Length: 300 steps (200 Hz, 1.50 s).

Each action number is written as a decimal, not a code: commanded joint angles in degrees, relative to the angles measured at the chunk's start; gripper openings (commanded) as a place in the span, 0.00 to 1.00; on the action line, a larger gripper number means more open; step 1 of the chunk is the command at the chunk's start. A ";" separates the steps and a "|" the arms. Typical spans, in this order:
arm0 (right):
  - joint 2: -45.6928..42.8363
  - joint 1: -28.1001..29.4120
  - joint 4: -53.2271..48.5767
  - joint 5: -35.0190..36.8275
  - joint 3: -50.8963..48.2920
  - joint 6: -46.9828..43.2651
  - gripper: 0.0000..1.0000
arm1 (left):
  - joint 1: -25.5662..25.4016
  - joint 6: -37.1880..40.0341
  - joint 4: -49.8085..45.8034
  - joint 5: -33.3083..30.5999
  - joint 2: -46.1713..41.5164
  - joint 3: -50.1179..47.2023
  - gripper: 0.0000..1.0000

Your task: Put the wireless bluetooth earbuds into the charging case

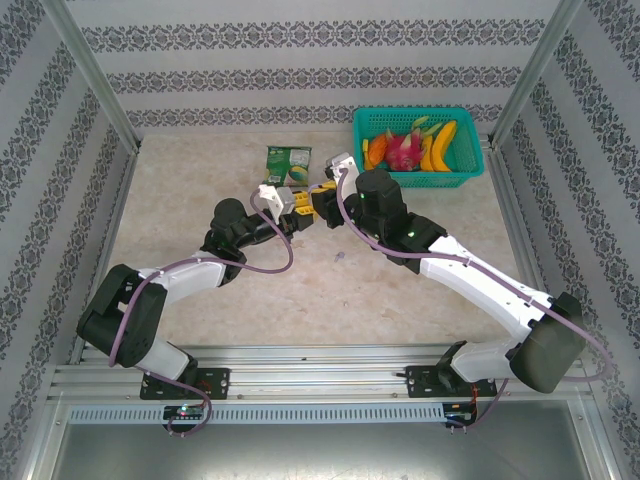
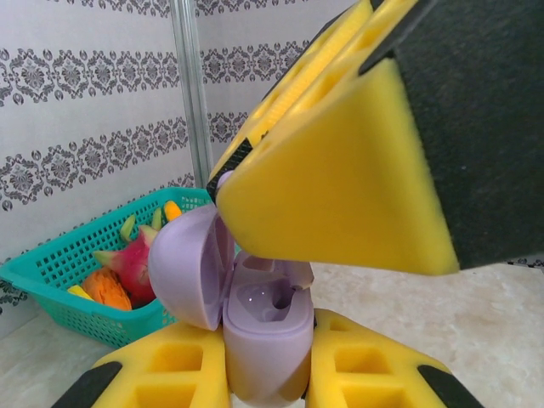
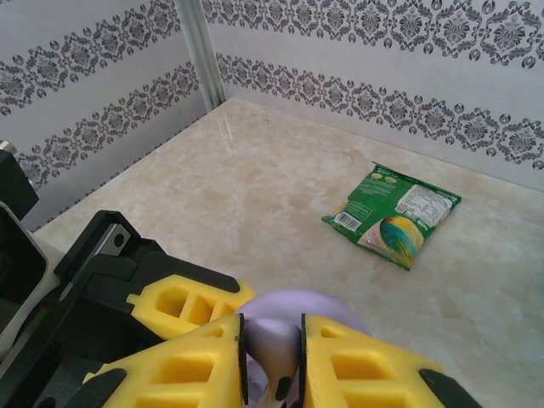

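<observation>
The left tool (image 2: 268,361) is clenched on the lilac charging case (image 2: 263,340), holding it upright between its yellow foam fingers (image 2: 170,374). The case's round lid (image 2: 191,263) is swung open to the left, and the glossy moulded wells inside look unfilled. The right tool (image 3: 272,340) reaches in from above, its fingers pinched close on a small lilac earbud (image 3: 270,361) just over the open case. The wrist views do not show how far the earbud sits from the wells. Behind, a teal mesh basket (image 2: 59,306) holds a pink dragon fruit (image 2: 132,259) and bananas (image 1: 440,145). A glossy green snack packet (image 3: 393,214) lies flat on the marbled counter (image 3: 255,170).
</observation>
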 commanded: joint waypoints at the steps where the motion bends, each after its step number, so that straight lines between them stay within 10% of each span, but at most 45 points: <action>1: 0.52 0.37 1.10 -0.43 -0.83 0.03 0.21 | -0.77 -0.49 0.77 1.32 -2.09 1.35 0.00; 194: 2.85 3.64 -3.64 5.75 1.61 -7.65 0.19 | -0.77 -0.23 -0.02 1.47 -2.47 1.45 0.00; 242: 3.12 3.51 -6.08 6.61 4.03 -4.64 0.49 | -0.78 -0.32 -0.53 1.21 -2.01 1.21 0.00; 300: -1.47 0.69 -6.33 3.19 5.42 3.38 0.59 | -0.84 0.02 -0.12 0.25 -1.29 0.08 0.00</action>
